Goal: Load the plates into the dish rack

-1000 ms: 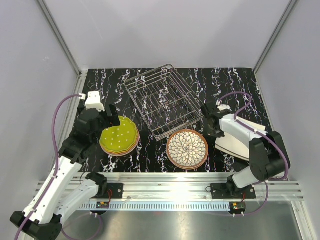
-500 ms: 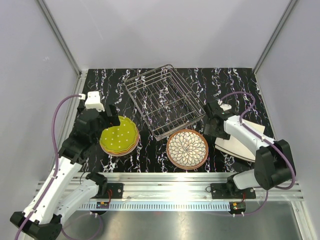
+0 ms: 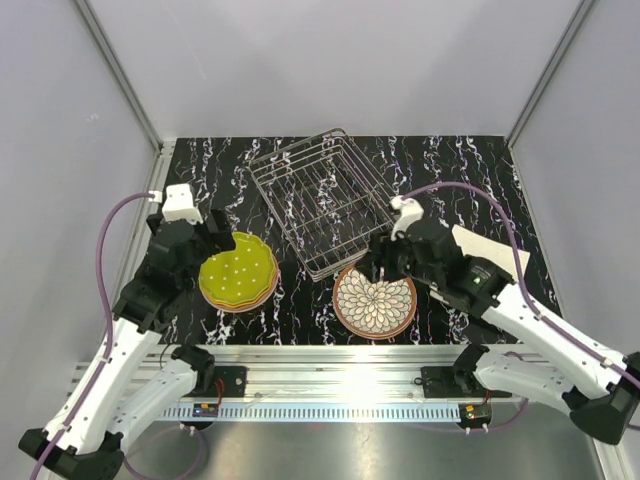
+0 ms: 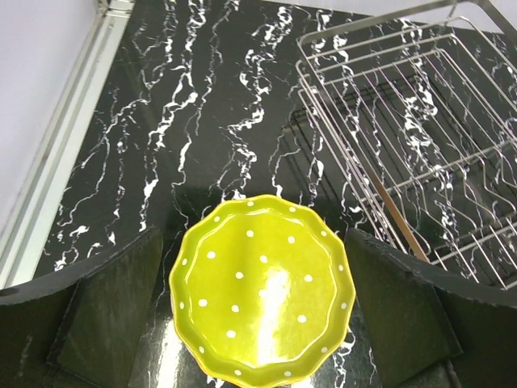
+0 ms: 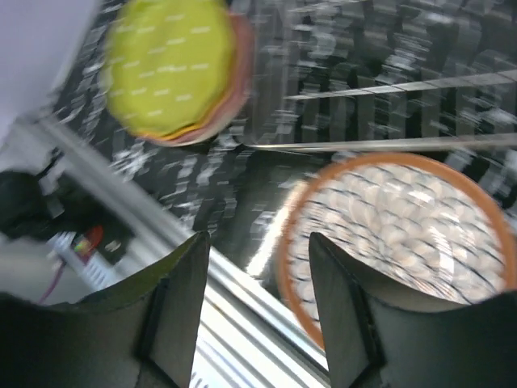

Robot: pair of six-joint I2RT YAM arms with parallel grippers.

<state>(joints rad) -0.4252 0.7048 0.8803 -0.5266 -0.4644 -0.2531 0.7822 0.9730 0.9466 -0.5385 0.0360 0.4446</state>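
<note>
Left pincer (image 4: 254, 238) wide open, empty, high up near scalloped lime-green spotted plate (image 4: 262, 295) | right pincer (image 5: 258, 241) parted, empty, over edge of brown-rimmed white petal-patterned plate (image 5: 404, 234)

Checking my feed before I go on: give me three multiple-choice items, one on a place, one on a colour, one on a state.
1. Where does the petal-patterned plate lie, relative to the dish rack? A inside it; B on the table just in front of it; C behind it.
2. Top plate of the left stack? A pink; B lime-green with white dots; C plain white.
3. The left gripper is: A shut on a plate; B shut on rack wire; C open above the stack.

1 B: the top view shows it flat by the rack's near edge.
2 B: the left wrist view shows dotted green.
3 C: its fingers stand wide apart, holding nothing.
</note>
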